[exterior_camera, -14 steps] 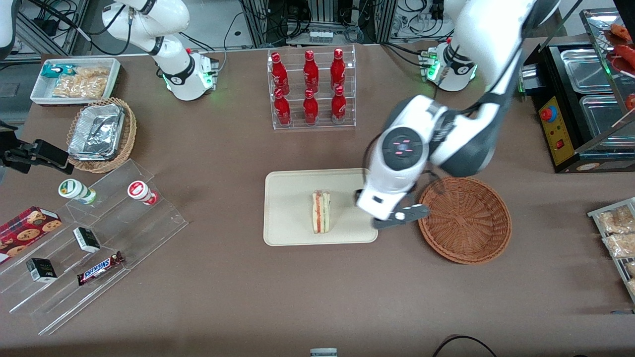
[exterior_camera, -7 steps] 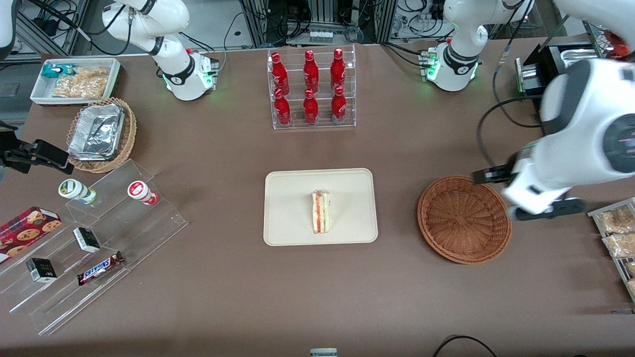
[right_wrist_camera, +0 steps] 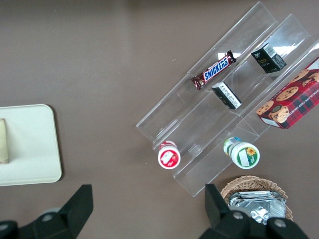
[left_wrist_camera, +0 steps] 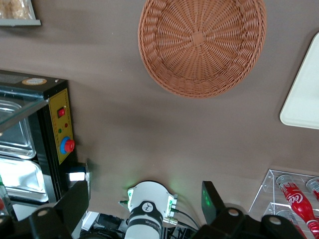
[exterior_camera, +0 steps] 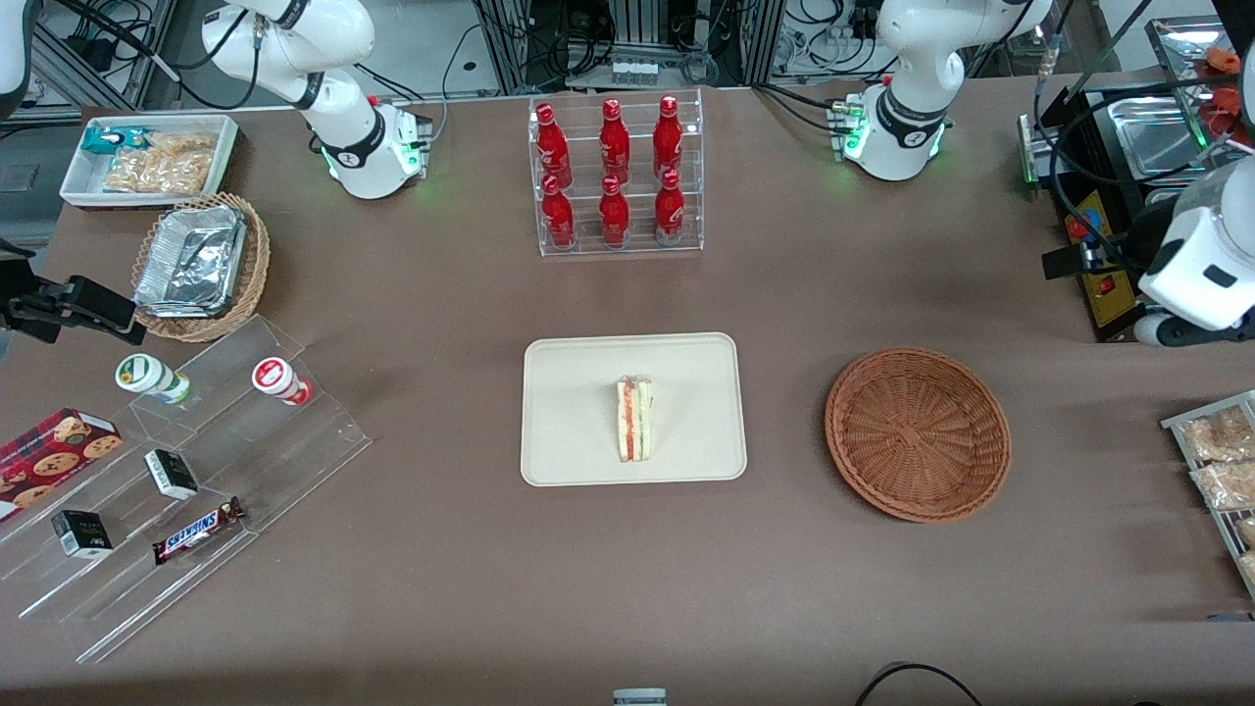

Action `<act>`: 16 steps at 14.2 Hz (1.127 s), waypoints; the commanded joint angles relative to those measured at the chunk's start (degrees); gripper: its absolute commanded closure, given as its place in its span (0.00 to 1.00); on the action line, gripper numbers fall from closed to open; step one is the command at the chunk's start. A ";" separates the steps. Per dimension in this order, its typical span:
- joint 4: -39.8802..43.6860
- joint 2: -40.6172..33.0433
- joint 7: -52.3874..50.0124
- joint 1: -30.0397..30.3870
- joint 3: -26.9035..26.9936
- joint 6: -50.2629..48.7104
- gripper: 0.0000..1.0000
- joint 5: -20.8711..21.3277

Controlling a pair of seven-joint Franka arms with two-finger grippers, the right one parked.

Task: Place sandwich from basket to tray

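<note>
The sandwich (exterior_camera: 635,420) lies on the cream tray (exterior_camera: 569,392), near its middle, with its red and green layers showing. The reddish-brown wicker basket (exterior_camera: 918,433) sits empty beside the tray, toward the working arm's end. My left gripper (exterior_camera: 1118,299) is open and empty, raised high by the black machine at that end, well away from the basket and tray. The left wrist view shows its spread fingers (left_wrist_camera: 75,199), the basket (left_wrist_camera: 202,45) and a tray corner (left_wrist_camera: 304,89). The right wrist view shows the tray (right_wrist_camera: 30,144) and a sliver of the sandwich (right_wrist_camera: 3,142).
A clear rack of red bottles (exterior_camera: 616,176) stands farther from the camera than the tray. A black machine with a red button (exterior_camera: 1098,255) and bagged snacks (exterior_camera: 1221,451) are at the working arm's end. A stepped acrylic display (exterior_camera: 196,471) and a foil-container basket (exterior_camera: 201,265) are at the parked arm's end.
My gripper has drawn away from the tray's edge, passed over the basket and risen beside the black machine. The sandwich has stayed on the tray.
</note>
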 commanded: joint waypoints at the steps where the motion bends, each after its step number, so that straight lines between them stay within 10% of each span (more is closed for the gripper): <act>1: -4.70 -3.04 -0.82 -0.01 -0.24 0.70 0.00 0.78; 16: -9.62 -9.01 -1.26 -6.61 3.63 4.92 0.00 -4.15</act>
